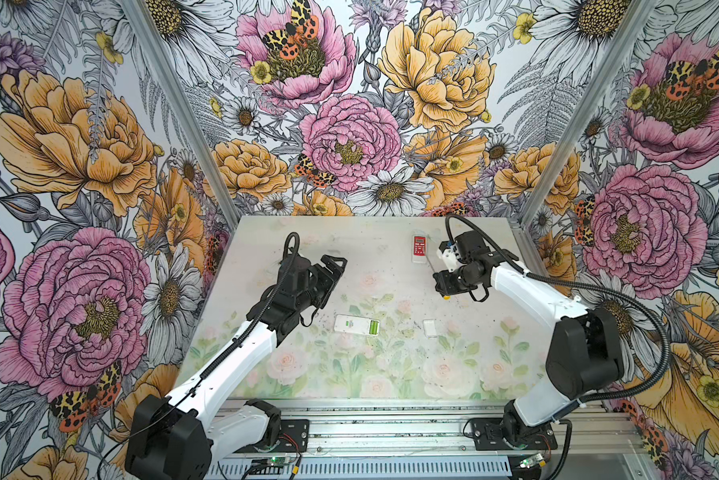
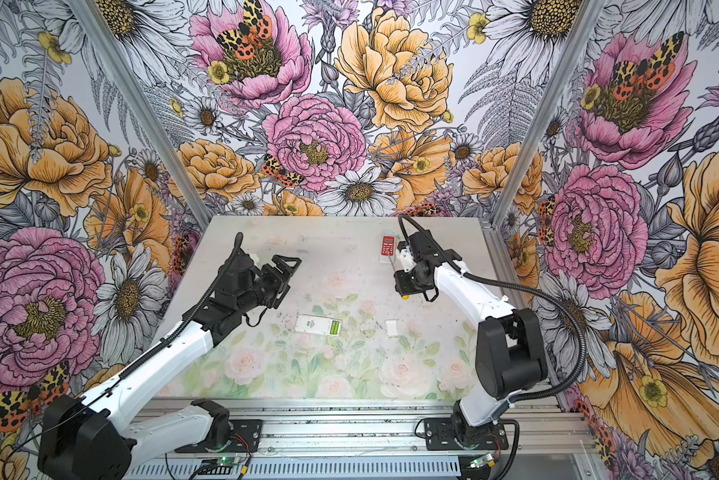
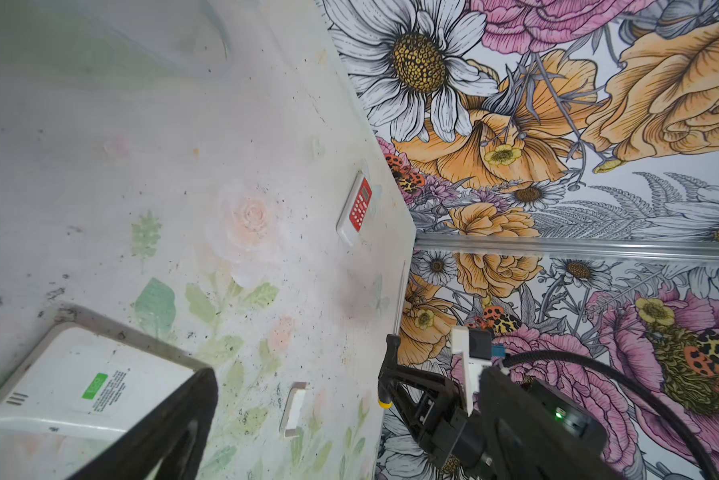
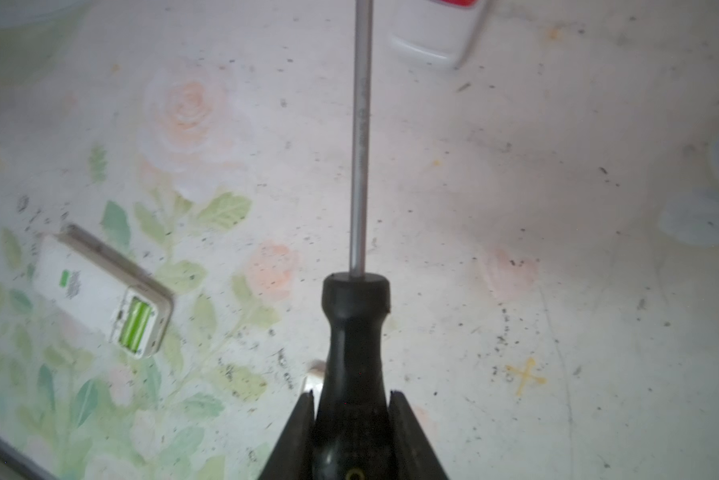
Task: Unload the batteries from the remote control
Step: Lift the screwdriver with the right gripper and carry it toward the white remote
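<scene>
Right gripper is clamping the screwdriver handle, left gripper is hanging wide open and empty, two green batteries are sitting in the opened white remote, probably light, stiff, slick, so lever one end.

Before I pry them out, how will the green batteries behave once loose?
The green batteries are smooth cylinders, so they probably roll on the table. They sit snug in the open bay of the white remote, so prying may shift it.

Scene is being lit brightly, evenly; only faint shadows are being cast on the table. Right wrist view is being rendered soft, washed out, but the screwdriver stands out dark.
</scene>
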{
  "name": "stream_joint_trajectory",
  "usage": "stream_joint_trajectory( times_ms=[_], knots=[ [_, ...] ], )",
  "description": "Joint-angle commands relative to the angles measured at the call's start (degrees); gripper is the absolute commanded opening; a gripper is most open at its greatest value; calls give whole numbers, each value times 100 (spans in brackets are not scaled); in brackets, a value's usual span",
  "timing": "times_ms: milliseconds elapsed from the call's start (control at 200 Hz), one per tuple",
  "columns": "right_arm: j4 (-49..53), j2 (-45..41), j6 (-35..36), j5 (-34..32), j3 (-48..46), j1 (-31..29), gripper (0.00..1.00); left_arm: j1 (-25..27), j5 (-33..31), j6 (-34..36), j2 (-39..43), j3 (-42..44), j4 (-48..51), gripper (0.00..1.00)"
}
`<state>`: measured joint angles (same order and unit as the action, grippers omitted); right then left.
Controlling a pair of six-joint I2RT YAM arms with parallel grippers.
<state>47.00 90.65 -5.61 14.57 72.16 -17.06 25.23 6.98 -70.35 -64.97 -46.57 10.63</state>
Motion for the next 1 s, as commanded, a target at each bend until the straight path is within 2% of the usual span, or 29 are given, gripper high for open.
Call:
stream_joint_trajectory(
  times_ms=[0, 80, 180, 270, 460, 630, 700, 796, 996],
  knots=[
    [685, -187, 227, 498, -138, -254, 1, 437, -161, -399, -2, 34, -458, 99],
    [904, -361, 133, 653, -89, -566, 0, 721, -349, -706, -28, 115, -480, 99],
    [1118, -613, -88, 713, -36, -1007, 0, 1212, -1088, -1057, 182, 421, -735, 99],
    [1207, -770, -277, 491, -55, -1414, 0, 1333, -1194, -1264, 246, 614, -690, 99],
    [1421, -814, -474, -43, -35, -2201, 0, 1260, -793, -1567, 354, 860, -375, 97],
    [1481, -613, -743, -502, 67, -2808, 0, 708, 7, -1707, 414, 1284, -756, 96],
    [1495, -508, -766, -732, 142, -3232, 0, 549, 369, -1827, 322, 1498, -938, 94],
    [1514, -372, -900, -865, 271, -3414, 0, 532, 589, -1995, 206, 1719, -1402, 93],
    [1513, -68, -848, -978, 536, -3542, 0, 600, 904, -1998, -257, 1623, -1686, 93]
  ],
)
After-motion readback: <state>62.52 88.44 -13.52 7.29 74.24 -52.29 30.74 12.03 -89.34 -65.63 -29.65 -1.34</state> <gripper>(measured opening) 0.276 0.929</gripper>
